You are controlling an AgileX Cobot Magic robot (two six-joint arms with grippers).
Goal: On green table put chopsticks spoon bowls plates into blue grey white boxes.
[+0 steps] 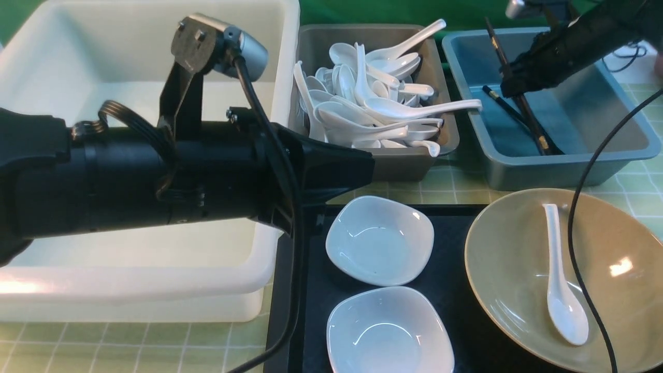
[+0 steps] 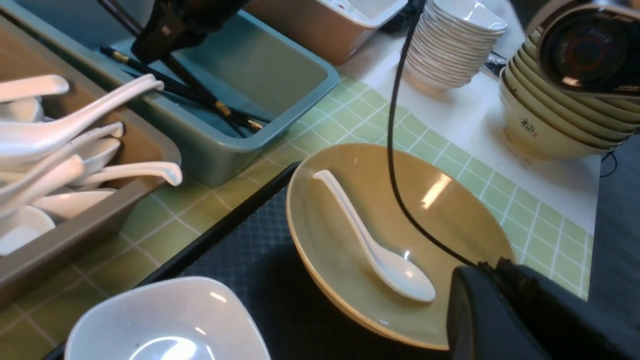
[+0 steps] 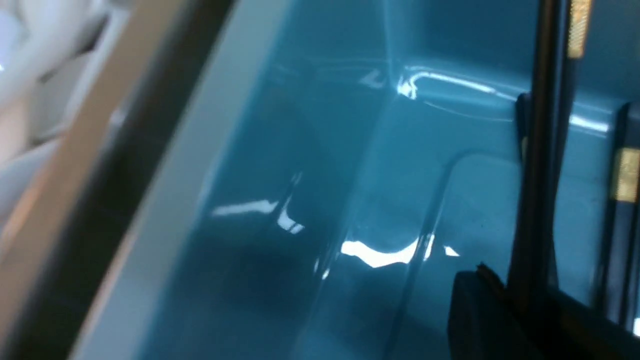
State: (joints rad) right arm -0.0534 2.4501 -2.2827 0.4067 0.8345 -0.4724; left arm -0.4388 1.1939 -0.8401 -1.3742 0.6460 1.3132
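Three boxes; two white dishes; one khaki bowl; one spoon inside bowl; one black tray.

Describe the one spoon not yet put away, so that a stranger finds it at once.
Start at the black tray near the front of the green table; at its right end sits a wide khaki bowl. The spoon lies alone inside that bowl, scoop toward the robot. The other white spoons are all heaped in the grey box behind.
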